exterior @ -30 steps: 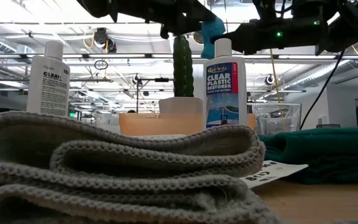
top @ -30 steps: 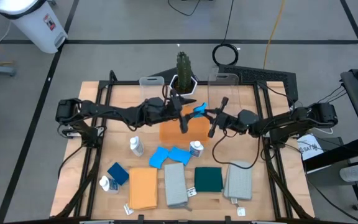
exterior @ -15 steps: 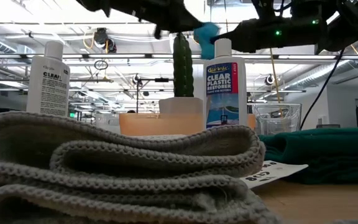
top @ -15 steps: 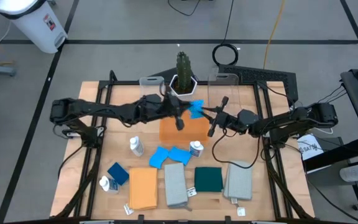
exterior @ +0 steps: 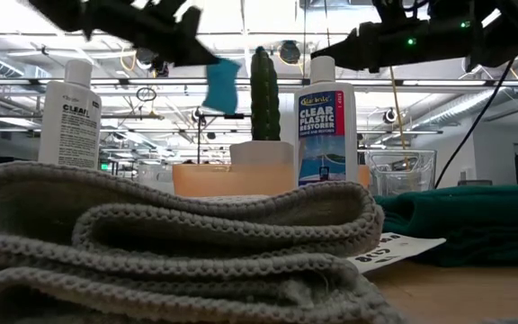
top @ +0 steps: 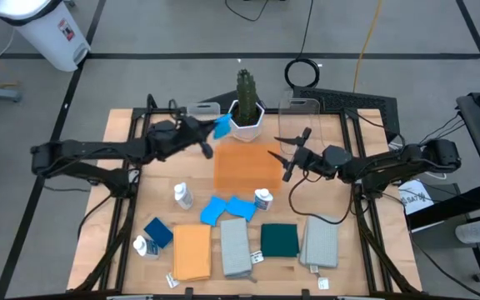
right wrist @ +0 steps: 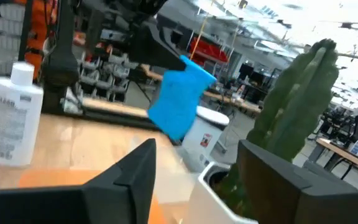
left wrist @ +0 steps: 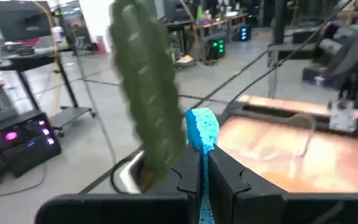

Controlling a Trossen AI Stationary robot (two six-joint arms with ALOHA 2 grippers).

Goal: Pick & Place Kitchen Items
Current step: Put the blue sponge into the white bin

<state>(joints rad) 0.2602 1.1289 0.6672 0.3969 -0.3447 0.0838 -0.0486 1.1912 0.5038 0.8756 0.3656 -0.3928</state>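
Blue sponge point(top: 222, 127) pinched between the fingers of the left gripper point(top: 212, 132), held up in the air, hanging edge-down in the low view point(exterior: 222, 85). Just beyond the gripper: cactus point(top: 246, 86) in its white pot point(top: 247, 122). Orange tray point(top: 246, 171) lies below and to the gripper's right side, between the two arms. Right gripper point(top: 291, 155) hovers over the tray's far edge, fingers spread, nothing between them. Nearer the table's front, well apart from both grippers: two more blue sponges point(top: 227, 207), white bottles point(top: 182, 196), folded cloths point(top: 236, 247).
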